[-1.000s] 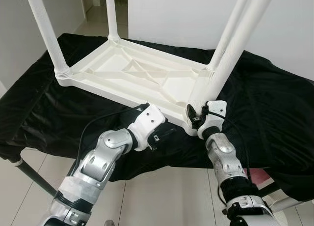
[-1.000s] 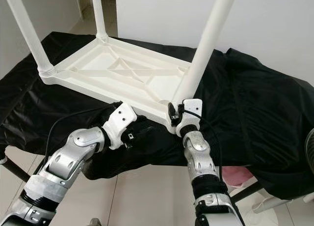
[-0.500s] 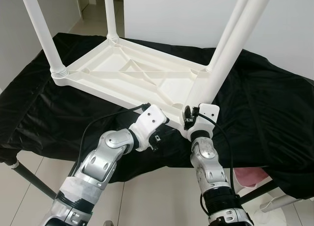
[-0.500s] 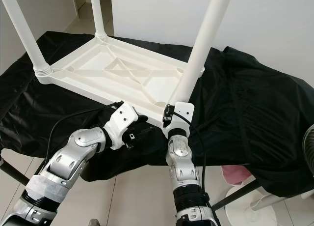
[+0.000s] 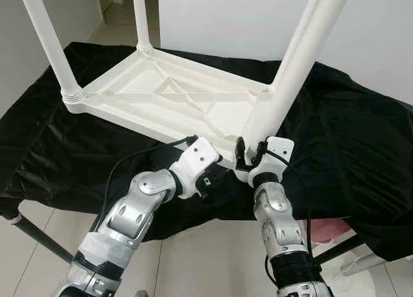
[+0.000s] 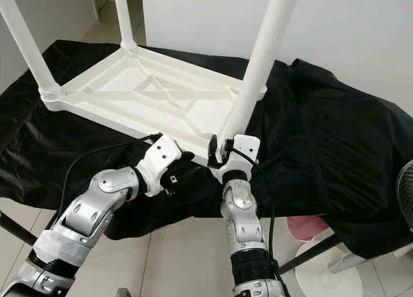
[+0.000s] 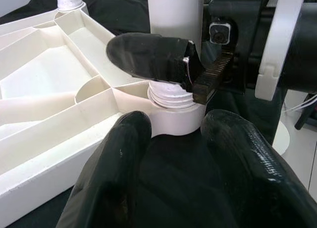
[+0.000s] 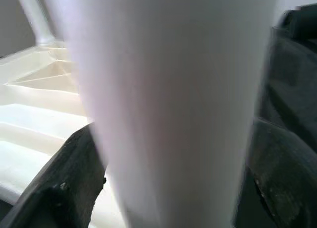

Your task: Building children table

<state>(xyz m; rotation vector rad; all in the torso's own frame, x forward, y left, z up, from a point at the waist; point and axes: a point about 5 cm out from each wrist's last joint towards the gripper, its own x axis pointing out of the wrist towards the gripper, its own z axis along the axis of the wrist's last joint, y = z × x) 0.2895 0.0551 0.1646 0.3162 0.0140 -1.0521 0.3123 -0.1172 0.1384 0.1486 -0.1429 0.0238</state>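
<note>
Fitting leg 4, I had the right gripper (image 5: 247,156) open around the leg (image 5: 284,84) at its socket in the upturned tabletop (image 5: 161,93); the left gripper (image 7: 171,153), released, braced the corner. Next: twisting it tight.

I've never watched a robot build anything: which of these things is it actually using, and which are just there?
In use:
upturned white tabletop
near table leg
right gripper
left gripper

Just there:
black cloth
pink object
</note>
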